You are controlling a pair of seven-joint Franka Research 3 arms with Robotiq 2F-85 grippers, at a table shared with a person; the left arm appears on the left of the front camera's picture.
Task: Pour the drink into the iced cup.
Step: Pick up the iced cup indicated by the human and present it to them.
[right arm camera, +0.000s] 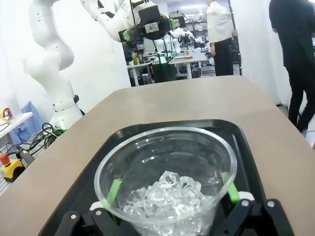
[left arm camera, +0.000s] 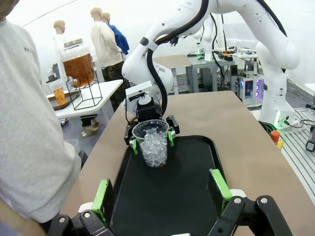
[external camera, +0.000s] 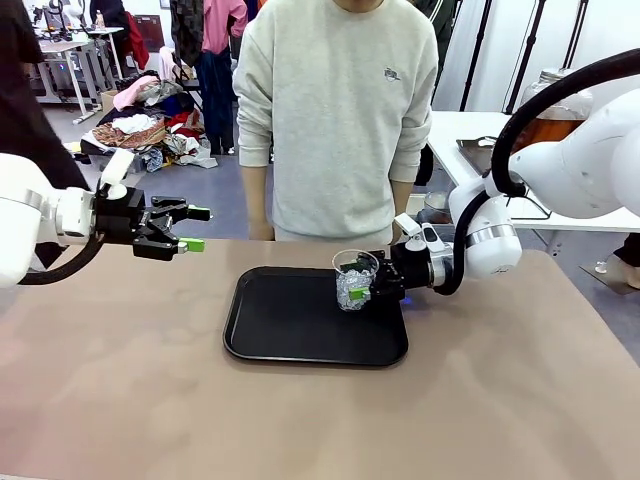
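Bench (external camera: 120,400) surface carries a black tray (external camera: 290,335); your right claw (external camera: 356,286) is clamped on the iced cup (external camera: 350,268) standing there. Note the drink (left arm camera: 78,66) sits off-bench on a side table (left arm camera: 106,88), beyond that arm's side. Your left claw (external camera: 196,228) hangs spread, idle.

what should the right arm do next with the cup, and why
Probably the right gripper should firm its grip and raise the iced cup just off the tray: its pads flank the cup, which holds only ice, and the jar of drink stands off on a side table.
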